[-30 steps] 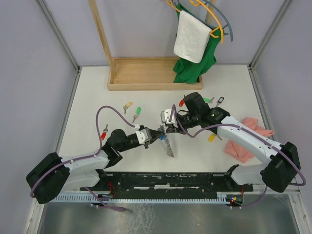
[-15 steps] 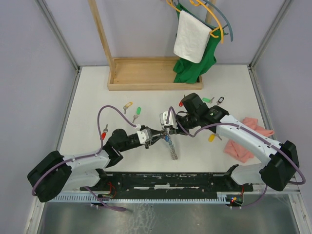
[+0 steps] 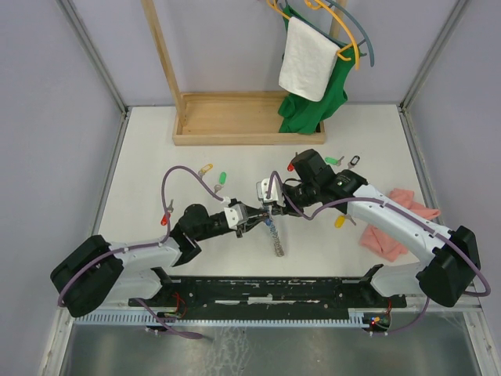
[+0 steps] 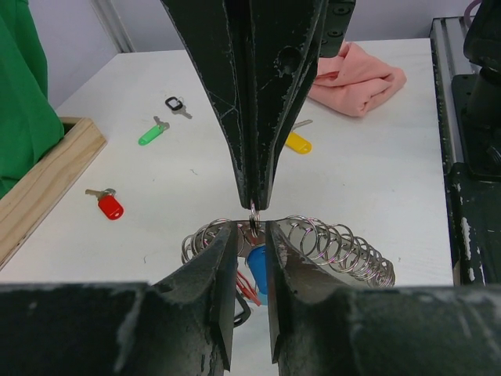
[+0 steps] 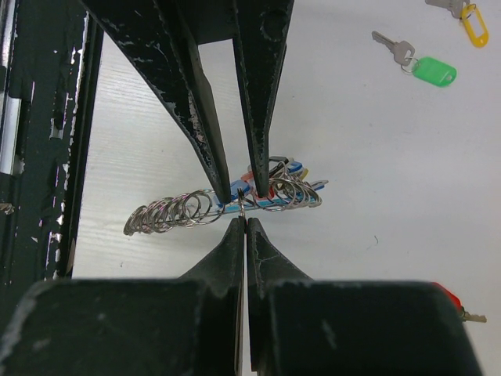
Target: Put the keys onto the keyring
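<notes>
— Where is the keyring, can you see it from there?
— Yes. The keyring (image 3: 275,239) is over the middle of the white table (image 3: 149,157), just in front of both arms. Its long axis runs from the fingertips toward the near edge and leans a little to the right. The coil end is in the air above the table.
— How does it look?
— A grey wire coil, stretched like a spring, with a bunch of coloured tags at the far end. A blue tag (image 4: 255,274) sits just under the fingers.
— And the grippers?
— The right gripper (image 5: 241,222) is pressed together and pinches one thin wire turn of the keyring. The left gripper (image 4: 250,229) faces it with its jaws a little spread, one on each side of that turn. Whether its pads touch the wire, I cannot tell.
— Loose keys?
— On the right side lie the red-tagged key (image 4: 112,207), the green-tagged key (image 4: 151,135) and the black-tagged key (image 4: 174,103). The yellow-tagged key (image 4: 298,143) lies near the pink cloth (image 4: 356,78). On the left side lie the left yellow key (image 3: 206,168), the left green key (image 3: 222,178) and the left red key (image 3: 165,220).
— Any container?
— A shallow wooden tray (image 3: 227,139) stands at the far edge, and a green garment (image 3: 309,110) hangs down over its right end.
</notes>
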`<state>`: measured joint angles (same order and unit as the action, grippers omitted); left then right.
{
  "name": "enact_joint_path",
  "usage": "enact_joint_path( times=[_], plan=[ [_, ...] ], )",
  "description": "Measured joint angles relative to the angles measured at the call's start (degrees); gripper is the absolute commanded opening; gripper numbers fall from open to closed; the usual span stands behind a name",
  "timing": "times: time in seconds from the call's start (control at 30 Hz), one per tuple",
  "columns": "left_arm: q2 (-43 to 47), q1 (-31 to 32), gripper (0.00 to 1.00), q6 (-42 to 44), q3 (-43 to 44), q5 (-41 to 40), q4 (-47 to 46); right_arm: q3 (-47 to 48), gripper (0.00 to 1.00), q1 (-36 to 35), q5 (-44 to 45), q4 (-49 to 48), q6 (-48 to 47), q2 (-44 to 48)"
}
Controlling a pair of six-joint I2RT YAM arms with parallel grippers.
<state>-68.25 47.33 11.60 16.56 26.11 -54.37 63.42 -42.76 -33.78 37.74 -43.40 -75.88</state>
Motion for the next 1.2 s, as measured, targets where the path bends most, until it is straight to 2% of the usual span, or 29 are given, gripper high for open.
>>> enact_joint_path(
  times=[0.43,0.6,0.73,0.93,1.1,1.2],
  plan=[
    [-1.6,0.0,0.22,-0.2,1.0,0.0,-0.2,0.0,0.01,0.0,0.0,0.0,0.0,0.0],
    [-1.7,0.0,0.03,-0.4,1.4,0.0,-0.2,0.0,0.01,0.0,0.0,-0.3,0.0,-0.2],
    [-1.9,0.0,0.03,-1.0,1.4,0.0,-0.2,0.0,0.02,0.0,0.1,-0.4,0.0,-0.2],
    [-1.9,0.0,0.03,-1.1,1.4,-0.8,-0.3,0.0,0.23,0.0,0.6,-0.8,2.1,0.0],
    [-1.7,0.0,0.03,-1.1,-0.9,-4.5,-2.0,0.0,0.44,0.0,2.5,-2.6,10.1,3.4],
    [-0.9,0.0,0.03,-1.1,-2.2,-6.6,-3.0,-0.5,0.49,0.0,5.4,-3.7,17.1,6.7]
  ],
)
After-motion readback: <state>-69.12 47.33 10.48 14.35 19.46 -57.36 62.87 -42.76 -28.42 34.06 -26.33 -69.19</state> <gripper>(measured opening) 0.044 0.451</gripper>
